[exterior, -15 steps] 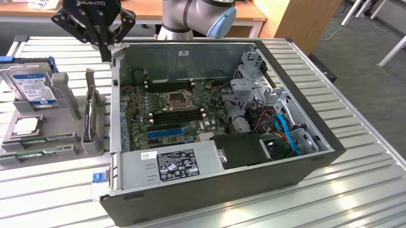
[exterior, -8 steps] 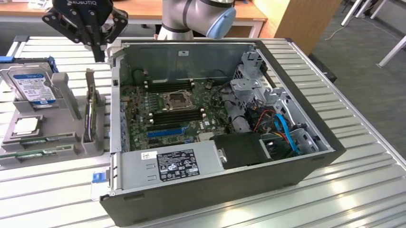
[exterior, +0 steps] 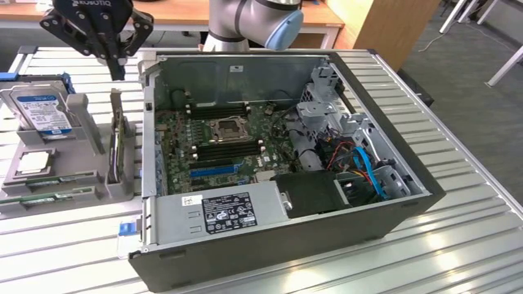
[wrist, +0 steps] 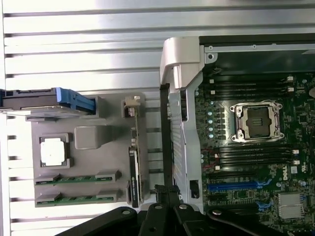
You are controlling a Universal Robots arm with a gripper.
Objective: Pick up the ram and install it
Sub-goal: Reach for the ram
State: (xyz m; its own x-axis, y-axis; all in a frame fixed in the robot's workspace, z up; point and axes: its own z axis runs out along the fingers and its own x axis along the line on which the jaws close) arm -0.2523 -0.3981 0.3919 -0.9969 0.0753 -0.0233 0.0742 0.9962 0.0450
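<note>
At the exterior view's left, you see the ram (exterior: 51,181), one of two alike sticks, standing on edge in slots along the near edge of the grey holder (exterior: 82,113), kept reachable from above; its chips are too small to make out. Further right, the gripper (exterior: 119,72) hangs clenched and empty over the holder's far side, above the upright expansion card (exterior: 117,147). Right again, the open computer case (exterior: 392,202) lies on its side so the memory slots (exterior: 225,149) face upward, while cables hide part of its right half.

Ribbed aluminium worktable (exterior: 474,245) fills the frame's lower half. A wooden desk (exterior: 180,15) stands along the top, with grey carpet (exterior: 457,55) and white furniture legs (exterior: 504,67) upper right.
</note>
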